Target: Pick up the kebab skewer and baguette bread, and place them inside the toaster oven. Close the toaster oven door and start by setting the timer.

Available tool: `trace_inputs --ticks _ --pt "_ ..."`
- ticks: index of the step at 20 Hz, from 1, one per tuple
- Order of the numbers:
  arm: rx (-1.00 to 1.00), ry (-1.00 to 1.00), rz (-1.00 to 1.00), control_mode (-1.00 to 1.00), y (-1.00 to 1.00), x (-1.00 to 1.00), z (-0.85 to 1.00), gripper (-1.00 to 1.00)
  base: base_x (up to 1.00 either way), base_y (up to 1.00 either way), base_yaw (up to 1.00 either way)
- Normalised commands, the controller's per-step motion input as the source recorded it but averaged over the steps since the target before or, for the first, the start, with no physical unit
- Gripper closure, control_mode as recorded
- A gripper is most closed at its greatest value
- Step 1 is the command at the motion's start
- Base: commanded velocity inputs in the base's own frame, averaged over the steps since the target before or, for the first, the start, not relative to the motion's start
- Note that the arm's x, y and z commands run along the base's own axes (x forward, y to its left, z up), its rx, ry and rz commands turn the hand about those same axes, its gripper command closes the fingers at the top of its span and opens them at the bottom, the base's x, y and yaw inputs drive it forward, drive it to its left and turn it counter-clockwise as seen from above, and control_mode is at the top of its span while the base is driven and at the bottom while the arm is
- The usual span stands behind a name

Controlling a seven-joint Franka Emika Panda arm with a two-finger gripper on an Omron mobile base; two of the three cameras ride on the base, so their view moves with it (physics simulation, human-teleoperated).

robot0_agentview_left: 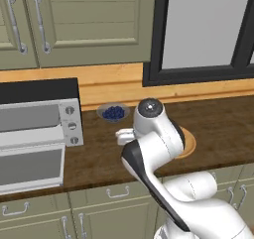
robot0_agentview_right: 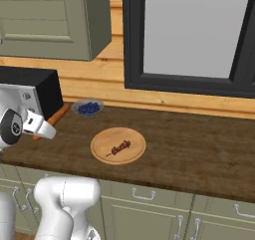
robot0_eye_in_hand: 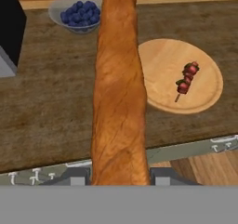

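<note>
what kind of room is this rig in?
A kitchen, rendered. A wooden counter runs over green-grey cabinets, a toaster oven stands on it with its door down, and food is out: a bowl of blueberries and a kebab skewer on a round wooden board.

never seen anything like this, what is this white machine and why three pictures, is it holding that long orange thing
It is a white robot arm on a base that drives, in a rendered kitchen. Two pictures come from cameras behind the arm, to its left and right; the third looks along the hand itself. That is why the baguette looks so big there: the hand is shut on it, one finger on each side of its near end. On the wooden counter lie a round board with the skewer on it and a bowl of blueberries. At the left stands the toaster oven, with its door dropped open.
</note>
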Motion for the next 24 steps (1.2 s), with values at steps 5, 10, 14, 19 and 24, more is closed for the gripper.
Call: trace_inputs --ticks 5,10,14,19,24 --pt "0.0 0.0 0.0 -1.0 -0.15 0.0 0.0 1.0 0.0 0.0 0.0" --pt "0.0 0.0 0.0 1.0 -0.07 0.0 0.0 1.0 -0.01 0.0 0.0" --pt "0.0 0.0 0.0 1.0 0.0 0.0 0.0 1.0 -0.01 0.48 0.0" --pt "0.0 0.0 0.0 1.0 0.0 0.0 0.0 1.0 -0.09 0.96 0.01" --pt "0.0 0.0 0.0 1.0 0.0 0.0 0.0 1.0 0.0 0.4 0.0"
